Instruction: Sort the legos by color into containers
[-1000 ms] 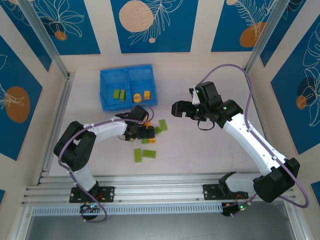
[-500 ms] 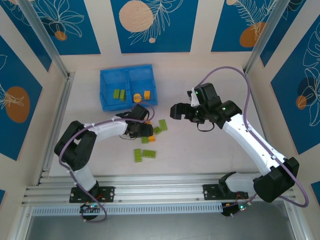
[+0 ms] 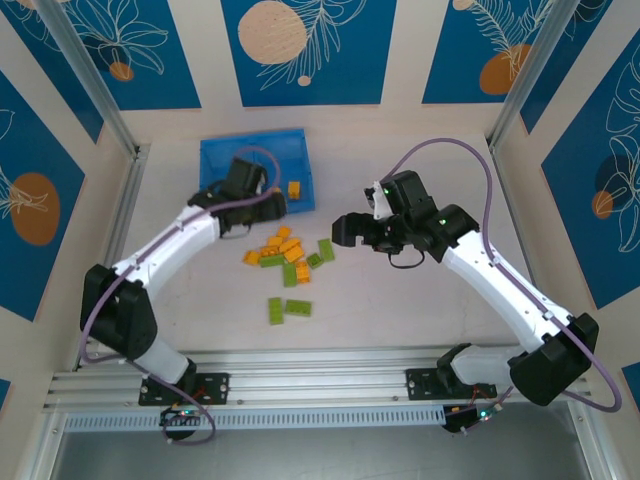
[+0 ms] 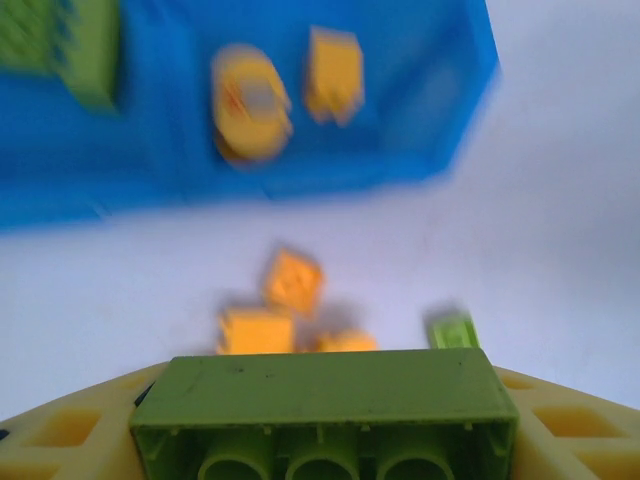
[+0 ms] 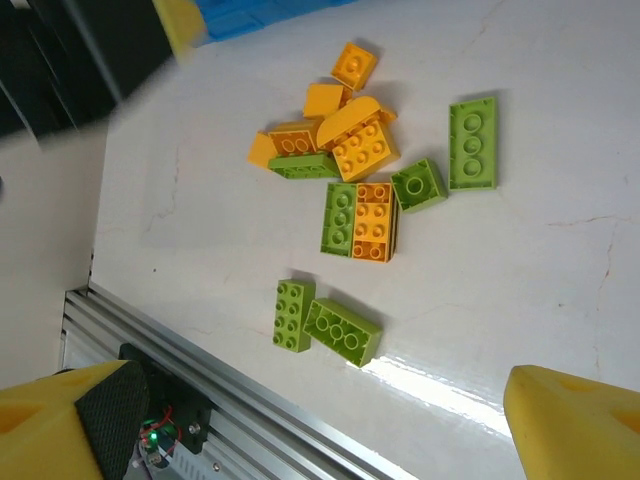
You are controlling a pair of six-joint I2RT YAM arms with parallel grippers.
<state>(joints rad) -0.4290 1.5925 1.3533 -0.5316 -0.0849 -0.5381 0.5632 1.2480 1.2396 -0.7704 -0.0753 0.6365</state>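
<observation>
Well, on the left side of the surface (image 3: 400, 310) I see the blue tray (image 3: 212, 160), and my left tool (image 3: 265, 207) hangs close to its near edge. That tool is pinched tight on one green lego (image 4: 325, 405). The lego sits crosswise between the yellow fingers (image 4: 60, 440), with its hollow underside facing the wrist camera. Past it, in the tray, two green pieces lie in the left box and two orange pieces (image 4: 333, 75) lie in the right box, though they look blurry. In the middle, a pile of orange and green legos (image 3: 283, 250) lies on the surface just in front of the tray. Two more green legos (image 5: 343, 330) touch each other a bit nearer to me, apart from the pile. On the right, my right tool (image 3: 345, 228) hangs beside the pile, its tips (image 5: 575, 425) spread wide with nothing between them.
</observation>
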